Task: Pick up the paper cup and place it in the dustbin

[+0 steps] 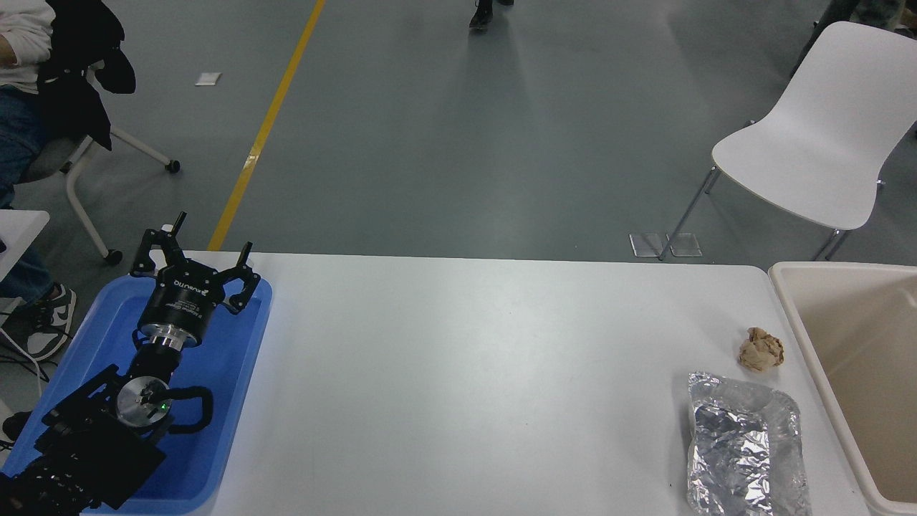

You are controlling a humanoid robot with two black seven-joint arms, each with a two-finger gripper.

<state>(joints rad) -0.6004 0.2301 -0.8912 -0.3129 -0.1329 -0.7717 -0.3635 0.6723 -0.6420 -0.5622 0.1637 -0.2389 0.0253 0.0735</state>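
Note:
The beige dustbin (802,337) stands off the table's right end, its rim running down the right edge of the view; the part of its inside that shows holds nothing. No paper cup shows anywhere in this view. My left gripper (208,244) is parked at the lower left above the blue tray (247,373), its fingers spread open and holding nothing. My right arm and gripper are out of view.
A crumpled brown paper ball (761,349) and a crinkled silver foil tray (745,448) lie on the white table (466,373) near the dustbin. A white chair (817,143) stands beyond the table's far right. A person sits at the far left (21,107).

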